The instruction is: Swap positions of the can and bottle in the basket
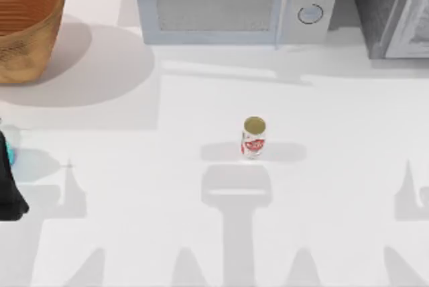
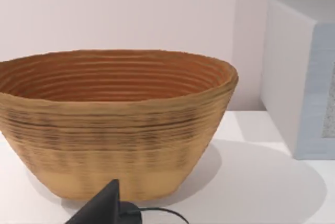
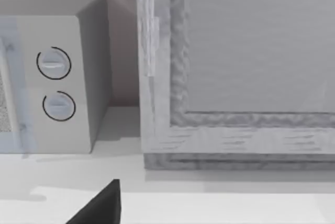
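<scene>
The can [image 1: 253, 137] stands on the table [image 1: 335, 166], well apart from the basket [image 1: 27, 29] (jaws' state: cannot tell).

Open bench [image 1: 335, 186] surrounds the upright can [image 1: 253, 137]; a microwave [image 1: 228, 2] and basket [image 1: 27, 25] block the far edge.

Bright, even light; soft grey shadows fall on the white table [image 1: 348, 133], no glare.
</scene>
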